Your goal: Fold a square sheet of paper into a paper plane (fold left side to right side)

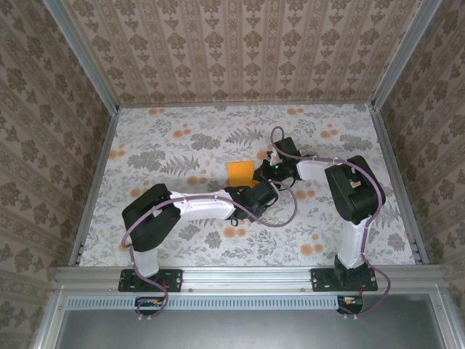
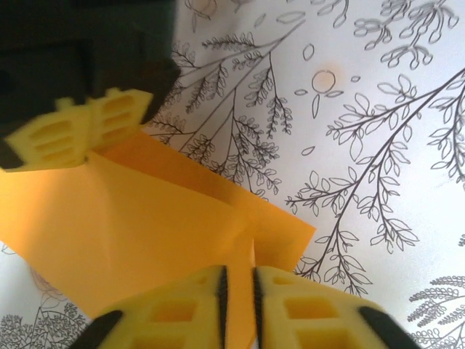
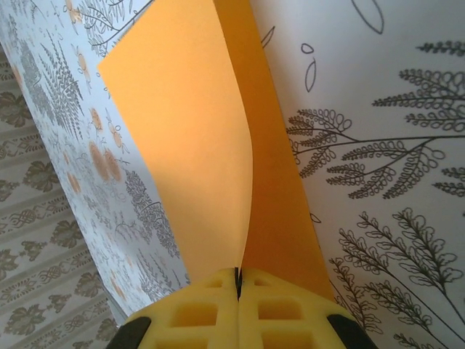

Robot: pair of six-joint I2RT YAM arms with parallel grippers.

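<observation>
The square sheet of paper [image 1: 240, 173] is bright orange and lies mid-table, bent over on itself. In the right wrist view one flap of the paper [image 3: 189, 145] stands up, curved, above the layer lying flat. My right gripper [image 3: 237, 278] is shut on that flap's edge, at the paper's right side [image 1: 266, 171]. My left gripper [image 2: 238, 291] has its yellow pads closed to a narrow slit with an edge of the paper [image 2: 160, 240] between them; it sits at the sheet's near right corner [image 1: 249, 187]. The right gripper's yellow fingers [image 2: 120, 109] pinch the right side.
The table [image 1: 182, 138] has a grey and orange floral cover and is walled on three sides with patterned panels [image 1: 240, 51]. Both arms [image 1: 203, 207] cross toward the middle, their wrists close together. A purple cable [image 1: 290, 211] loops over the table near the right arm.
</observation>
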